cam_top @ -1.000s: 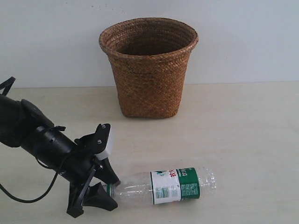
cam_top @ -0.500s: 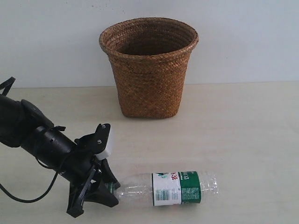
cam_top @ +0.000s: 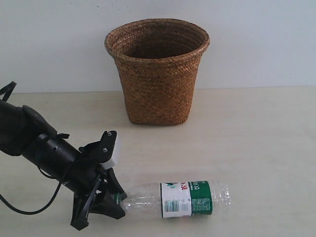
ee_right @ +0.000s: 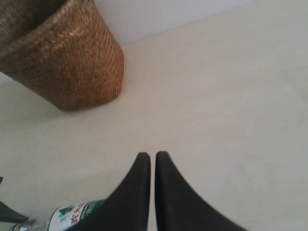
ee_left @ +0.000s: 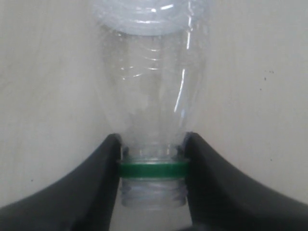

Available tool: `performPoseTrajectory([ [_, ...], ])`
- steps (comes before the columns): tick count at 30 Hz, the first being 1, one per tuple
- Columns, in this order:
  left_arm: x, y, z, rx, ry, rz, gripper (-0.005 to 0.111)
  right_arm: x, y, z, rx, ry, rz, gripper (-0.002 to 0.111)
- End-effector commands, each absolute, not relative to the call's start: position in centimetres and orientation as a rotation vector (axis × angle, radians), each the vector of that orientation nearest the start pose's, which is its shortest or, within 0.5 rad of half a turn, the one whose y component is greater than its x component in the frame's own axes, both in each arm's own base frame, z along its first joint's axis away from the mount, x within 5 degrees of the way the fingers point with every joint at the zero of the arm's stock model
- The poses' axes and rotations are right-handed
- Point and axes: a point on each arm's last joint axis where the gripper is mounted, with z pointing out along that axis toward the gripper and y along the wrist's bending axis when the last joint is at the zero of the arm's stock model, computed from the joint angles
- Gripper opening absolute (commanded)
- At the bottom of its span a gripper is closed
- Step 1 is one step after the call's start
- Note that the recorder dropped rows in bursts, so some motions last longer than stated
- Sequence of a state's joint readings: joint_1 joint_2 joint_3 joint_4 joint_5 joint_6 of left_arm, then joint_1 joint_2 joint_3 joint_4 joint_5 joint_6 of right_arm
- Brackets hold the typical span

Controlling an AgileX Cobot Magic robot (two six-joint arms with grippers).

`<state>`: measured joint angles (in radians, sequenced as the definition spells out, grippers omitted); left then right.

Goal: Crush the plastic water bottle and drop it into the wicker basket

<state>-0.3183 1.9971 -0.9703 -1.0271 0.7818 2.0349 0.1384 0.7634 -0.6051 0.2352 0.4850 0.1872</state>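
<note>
One end of the small clear plastic water bottle (cam_top: 175,198) with the green-and-white label, its neck, is clamped in the black left pincer (cam_top: 117,196). It lies on its side on the pale counter (cam_top: 256,148), in front of the round brown wicker basket (cam_top: 158,74) and well apart from it. The right pincer (ee_right: 152,156) hangs above the counter, fingers nearly touching, holding nothing.

We see a clear plastic water bottle (cam_top: 174,199) with a green-and-white label, a brown woven wicker basket (cam_top: 157,79), a black left claw (ee_left: 152,144) and right claw (ee_right: 150,157), and a beige desk (cam_top: 256,148).
</note>
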Motion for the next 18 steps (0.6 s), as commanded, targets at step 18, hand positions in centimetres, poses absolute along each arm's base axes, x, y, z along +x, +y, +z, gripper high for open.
performPoseTrajectory([
  [18, 29.4, -15.7, 11.1, 1.839, 1.879, -0.703, 0.004, 24.9, 9.5, 26.7, -0.354, 2.693, 0.761, 0.0],
])
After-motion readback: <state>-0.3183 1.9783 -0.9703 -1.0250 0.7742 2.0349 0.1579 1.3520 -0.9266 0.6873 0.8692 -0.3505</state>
